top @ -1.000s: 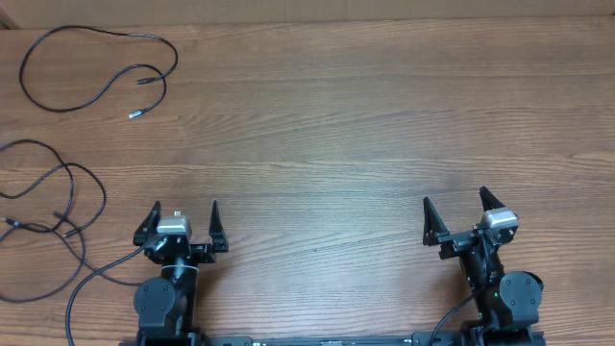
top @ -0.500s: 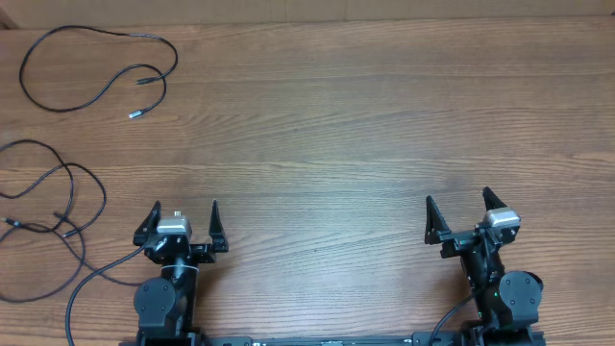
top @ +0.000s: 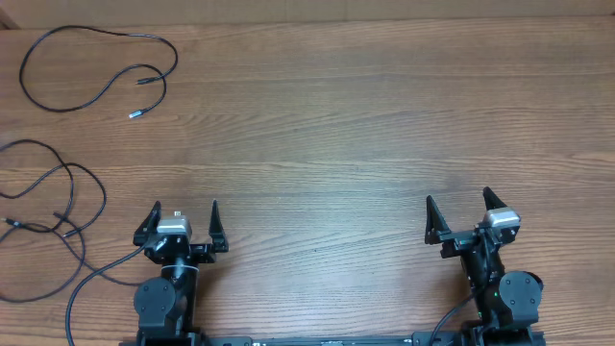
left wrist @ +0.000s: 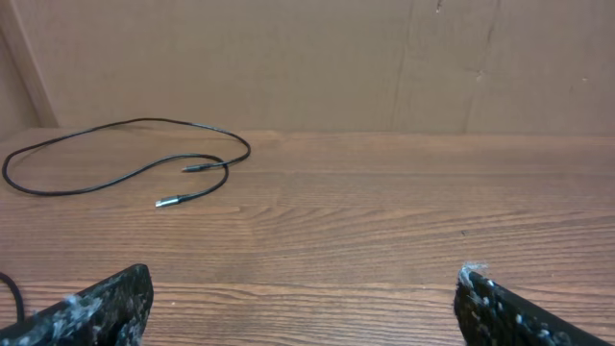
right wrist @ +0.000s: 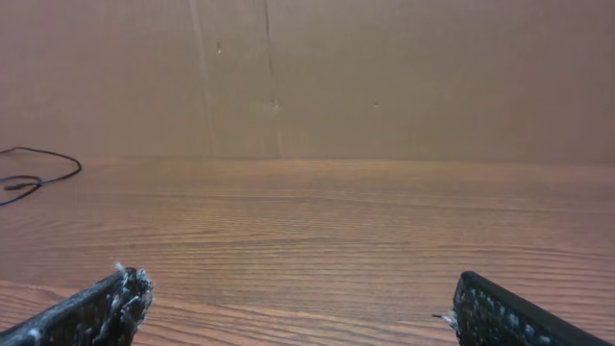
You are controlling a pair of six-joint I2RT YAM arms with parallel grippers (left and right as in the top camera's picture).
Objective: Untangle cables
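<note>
Two lots of cables lie at the table's left. One thin black cable (top: 159,43) makes a single loose loop at the far left corner, with its plug ends (top: 135,114) lying apart inside the curve. In the left wrist view this cable (left wrist: 144,120) lies ahead on the left. Another tangle of cables (top: 67,169) in overlapping loops sits at the left edge, partly cut off by the frame. My left gripper (top: 184,208) (left wrist: 300,279) and right gripper (top: 457,197) (right wrist: 296,284) stand open and empty near the front edge, the left one close to the cords.
A thicker black cord (top: 96,274) runs from the left arm's base toward the front left. A brown cardboard wall (left wrist: 307,58) stands along the far edge of the wooden table (top: 317,144). A bit of cord (right wrist: 72,168) shows at the right wrist view's left edge.
The right gripper has shifted very slightly to the right. The left gripper and the cables have not moved.
</note>
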